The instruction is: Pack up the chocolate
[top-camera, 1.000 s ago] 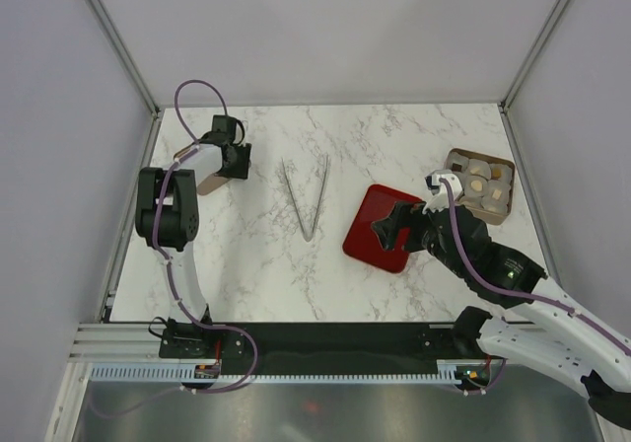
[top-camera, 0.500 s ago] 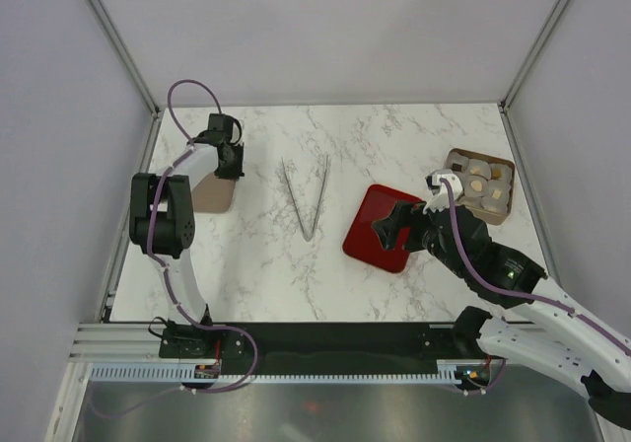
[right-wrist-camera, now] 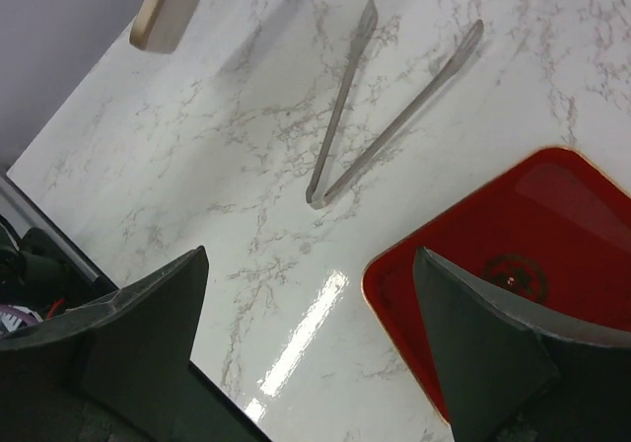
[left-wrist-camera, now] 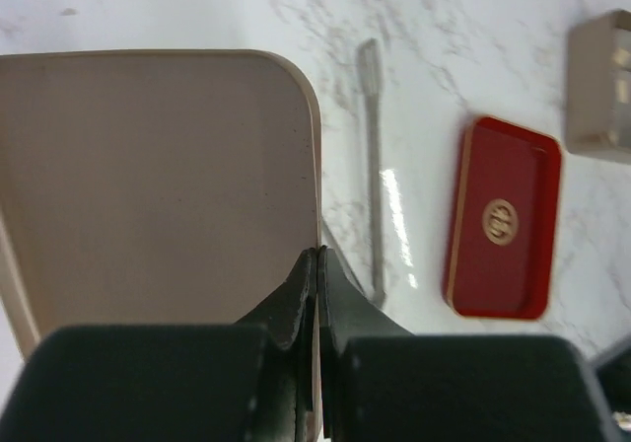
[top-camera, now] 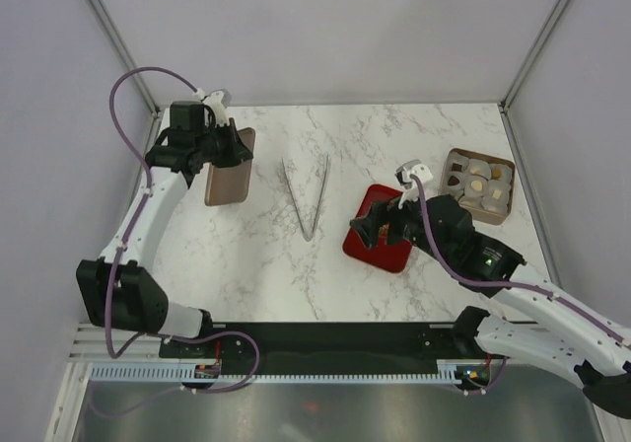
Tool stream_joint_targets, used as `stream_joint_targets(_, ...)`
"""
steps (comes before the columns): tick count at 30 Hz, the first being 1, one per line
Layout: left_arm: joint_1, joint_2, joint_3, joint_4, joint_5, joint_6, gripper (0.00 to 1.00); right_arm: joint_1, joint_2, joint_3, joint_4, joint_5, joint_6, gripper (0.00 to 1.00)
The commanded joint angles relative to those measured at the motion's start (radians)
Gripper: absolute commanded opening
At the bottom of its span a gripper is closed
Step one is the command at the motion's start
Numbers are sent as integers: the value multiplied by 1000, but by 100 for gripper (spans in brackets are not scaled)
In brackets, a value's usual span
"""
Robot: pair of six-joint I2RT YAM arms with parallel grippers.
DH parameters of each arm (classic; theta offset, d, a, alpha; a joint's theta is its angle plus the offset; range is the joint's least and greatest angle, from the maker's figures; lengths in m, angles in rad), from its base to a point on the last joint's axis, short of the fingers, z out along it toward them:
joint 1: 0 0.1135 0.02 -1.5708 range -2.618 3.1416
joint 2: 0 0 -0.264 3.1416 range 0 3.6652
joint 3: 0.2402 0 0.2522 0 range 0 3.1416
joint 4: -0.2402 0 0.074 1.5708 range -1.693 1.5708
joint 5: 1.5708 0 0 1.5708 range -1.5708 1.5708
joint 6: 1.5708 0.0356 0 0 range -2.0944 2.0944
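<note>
The chocolate (top-camera: 480, 181) sits in the compartments of a tan cardboard box (top-camera: 455, 156) at the far right of the white marbled surface (top-camera: 394, 136). We make out several round cream pieces there; any finer shapes are too small for us to tell.

Just left of the box and nearer to us lies a red rectangular tray (left-wrist-camera: 503, 284) with a gold emblem (left-wrist-camera: 500, 221) at its centre. The right jaws hover over the tray's left part. They are spread wide and grip nothing.

Further left, near the middle of the surface, a pair of grey metal tongs (top-camera: 306, 200) lies flat, with its joined tip pointing toward the arm bases and its two legs fanning away.

At the far left, the left jaws are closed tight on the edge of a flat beige panel with rounded corners (left-wrist-camera: 148, 185). From the right wrist view we see it held off the surface, its shadow falling on the marble beside it.
</note>
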Motion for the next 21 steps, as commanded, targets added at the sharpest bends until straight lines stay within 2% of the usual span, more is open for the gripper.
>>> stream_joint_targets(1,-27,-134,-60,-44,191,-62,2,5,60,29,177,-109,-177,93)
stream_joint_targets(6,-58,-263,-127,-90,338,-48,2,3,181,110,182,-99,-436,94)
stream_joint_targets(7,-63,-281,-147,-90,339,-48,2,3,190,118,188,-125,-532,95)
stream_joint_targets(10,-84,-355,-178,-90,339,-48,2,3,207,127,226,-207,-681,94)
stream_joint_targets(11,-93,-369,-186,-127,401,-41,2,3,207,129,237,-235,-708,94)
stream_joint_targets(17,-119,-459,-235,-175,435,-34,2,5,176,141,249,-433,-899,94)
stream_joint_targets(21,-138,-502,-253,-188,458,-47,2,5,193,184,189,-487,-999,93)
